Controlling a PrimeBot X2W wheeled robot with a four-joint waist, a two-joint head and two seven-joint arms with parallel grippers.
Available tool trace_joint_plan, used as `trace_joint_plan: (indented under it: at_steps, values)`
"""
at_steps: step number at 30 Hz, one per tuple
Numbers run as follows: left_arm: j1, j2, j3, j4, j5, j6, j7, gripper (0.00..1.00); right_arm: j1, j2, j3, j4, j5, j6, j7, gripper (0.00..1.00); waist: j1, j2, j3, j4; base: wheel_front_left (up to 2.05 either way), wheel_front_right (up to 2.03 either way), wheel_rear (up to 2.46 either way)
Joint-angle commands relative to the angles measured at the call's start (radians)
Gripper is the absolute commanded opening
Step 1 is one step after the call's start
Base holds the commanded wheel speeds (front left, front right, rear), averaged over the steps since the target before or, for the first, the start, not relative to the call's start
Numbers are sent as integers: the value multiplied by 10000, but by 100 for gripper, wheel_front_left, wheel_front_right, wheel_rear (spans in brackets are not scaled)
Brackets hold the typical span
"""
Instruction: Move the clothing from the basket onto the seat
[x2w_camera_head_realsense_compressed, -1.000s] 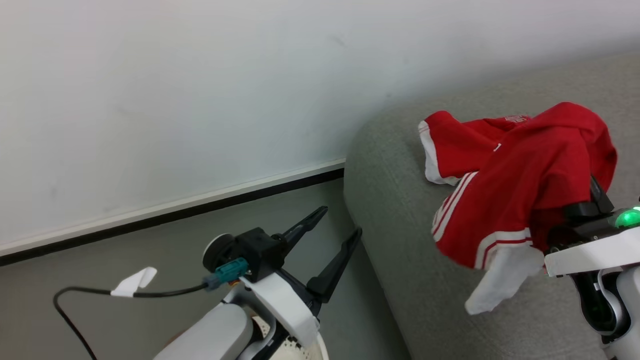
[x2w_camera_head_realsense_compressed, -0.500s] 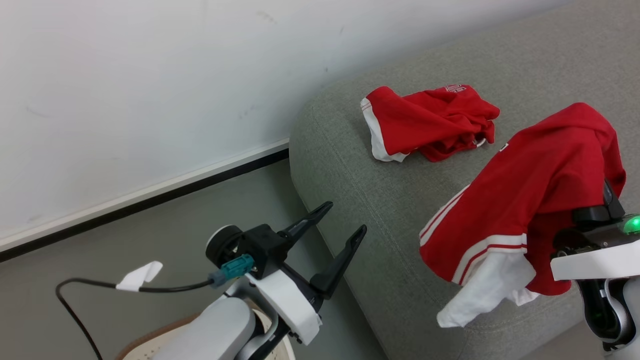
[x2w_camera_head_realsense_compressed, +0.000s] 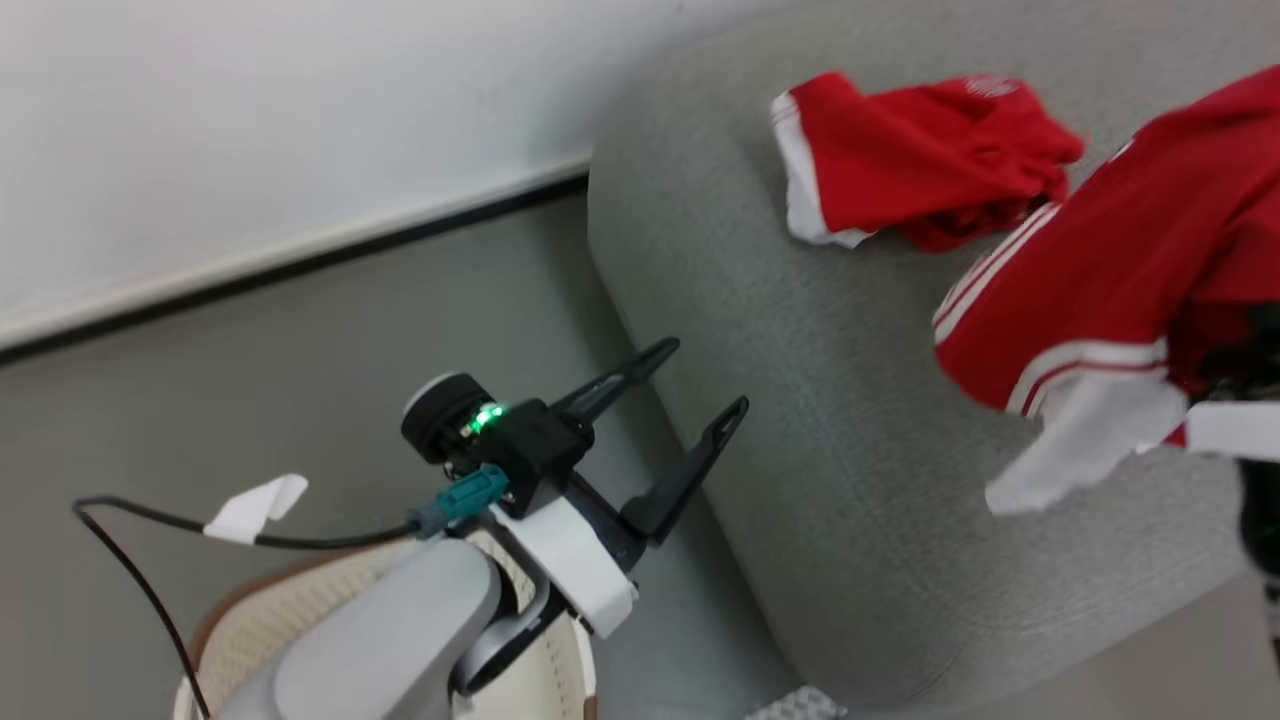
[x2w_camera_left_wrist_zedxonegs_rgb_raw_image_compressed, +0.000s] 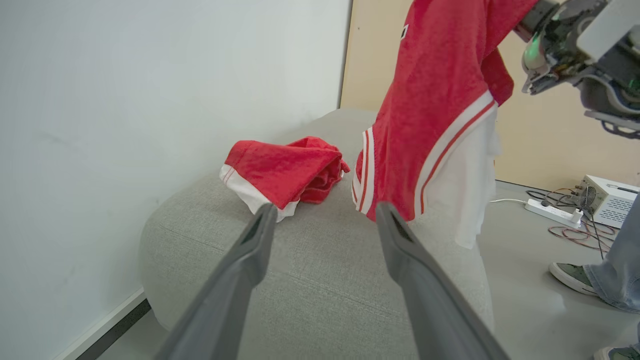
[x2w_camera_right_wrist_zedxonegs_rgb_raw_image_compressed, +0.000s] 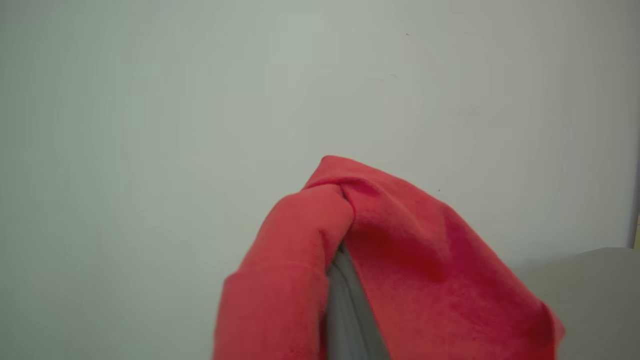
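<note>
Overhead, left gripper (x2w_camera_head_realsense_compressed: 705, 377) splayed empty, right gripper (x2w_camera_right_wrist_zedxonegs_rgb_raw_image_compressed: 344, 287) seemingly clenched on clothing (x2w_camera_head_realsense_compressed: 1100, 290), left wrist view adds shoe (x2w_camera_left_wrist_zedxonegs_rgb_raw_image_compressed: 570, 276)

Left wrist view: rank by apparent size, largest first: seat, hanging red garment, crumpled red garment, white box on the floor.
1. seat
2. hanging garment
3. crumpled garment, lying on the seat
4. white box; it sits farther from the camera, so this rank holds for looks only.
</note>
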Motion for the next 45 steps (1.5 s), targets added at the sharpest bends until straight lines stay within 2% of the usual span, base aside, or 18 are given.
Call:
trace_joint_plan:
  at_steps: [1,6,11,18,25,31,32,33,34,39,45]
  values:
    - [-135,100,2,-39,175,-36,24,100,-233,-91,-108,-31,-5,6,-30,0,0,-1,888,486,0,0,0]
    - [-686,329,-45,-369,484,-229,-34,100,-1198,-380,-654,357,135,6,-18,0,0,-1,2125,1007,0,0,0]
    - [-1124,302,-42,-448,618,-352,-171,100,-2051,-692,-1227,919,337,6,-16,0,0,-1,3026,1429,0,0,0]
    - [-1569,186,30,-282,700,-480,-363,100,-2774,-1290,-1528,2470,-103,6,342,0,0,-1,3911,1992,0,0,0]
    - [-1875,72,225,-51,722,-550,-495,100,-3628,-2379,-602,4114,-744,5,2168,0,0,-1,4276,2434,0,0,0]
    - [-1846,-165,324,165,736,-617,-578,100,-3878,-3224,329,4827,-271,5,3772,0,0,-1,4169,2745,0,0,0]
    - [-1808,-201,336,195,748,-639,-564,100,-3907,-3333,467,4921,-190,5,4022,30,0,-1,4122,2780,0,0,0]
    - [-1763,-235,353,228,753,-655,-558,100,-3893,-3405,574,5016,-92,5,4264,78,0,-1,4064,2806,0,0,0]
    - [-1716,-286,385,242,758,-670,-559,100,-3876,-3450,697,5100,47,5,4524,100,0,-1,3996,2824,0,0,0]
    - [-1392,-437,632,293,813,-707,-559,100,-3857,-3661,1150,5232,471,6,5008,100,0,-1,3452,2810,0,0,0]
    - [-761,-651,906,515,845,-780,-560,100,-3474,-3847,1812,5355,864,5,5466,100,0,-1,2245,2648,0,0,0]
